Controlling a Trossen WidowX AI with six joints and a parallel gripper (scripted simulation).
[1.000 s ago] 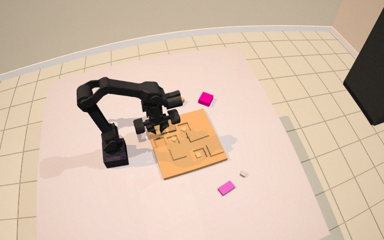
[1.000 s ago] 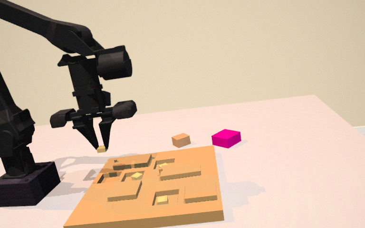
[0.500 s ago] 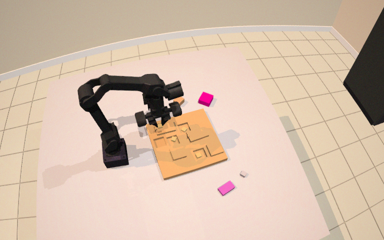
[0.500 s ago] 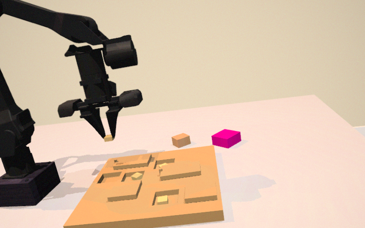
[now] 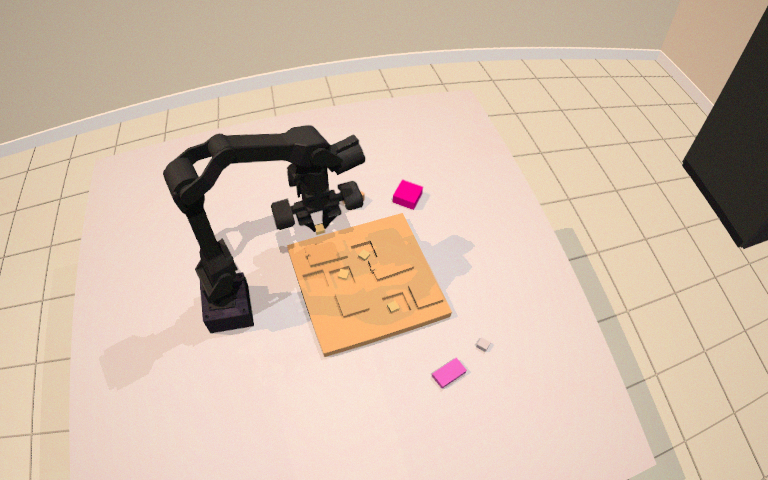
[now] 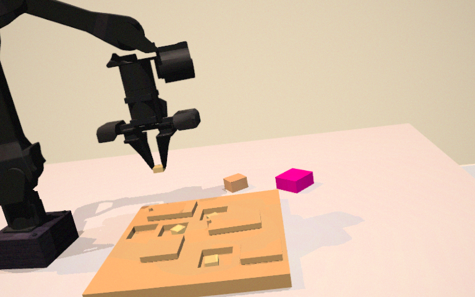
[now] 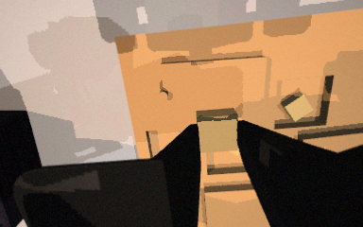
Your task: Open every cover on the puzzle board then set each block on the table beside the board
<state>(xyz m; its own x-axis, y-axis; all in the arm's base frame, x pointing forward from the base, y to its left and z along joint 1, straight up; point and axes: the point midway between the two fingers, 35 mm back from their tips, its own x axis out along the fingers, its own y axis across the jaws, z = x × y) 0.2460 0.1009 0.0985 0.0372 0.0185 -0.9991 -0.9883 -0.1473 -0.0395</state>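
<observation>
My gripper (image 5: 320,225) (image 6: 159,166) (image 7: 216,130) is shut on a yellow block (image 5: 320,229) (image 6: 158,169) (image 7: 217,136) and holds it in the air, near the back left of the orange board (image 5: 336,341) (image 6: 112,281). One well (image 6: 144,231) at the board's left is empty. Three wells hold a yellow block each: the back one (image 5: 364,255) (image 6: 212,216) (image 7: 299,108), the middle-left one (image 5: 343,273) (image 6: 177,229) and the front one (image 5: 393,306) (image 6: 211,260). The back-left cover (image 6: 171,210), right cover (image 6: 234,221), front-left cover (image 6: 162,247) and front-right cover (image 6: 260,252) lie beside wells.
A magenta box (image 5: 407,193) (image 6: 294,179) and an orange-brown block (image 6: 235,182) stand behind the board. A pink slab (image 5: 449,372) and a small pale block (image 5: 483,344) lie off its front right. The arm's base (image 5: 227,308) stands left of the board.
</observation>
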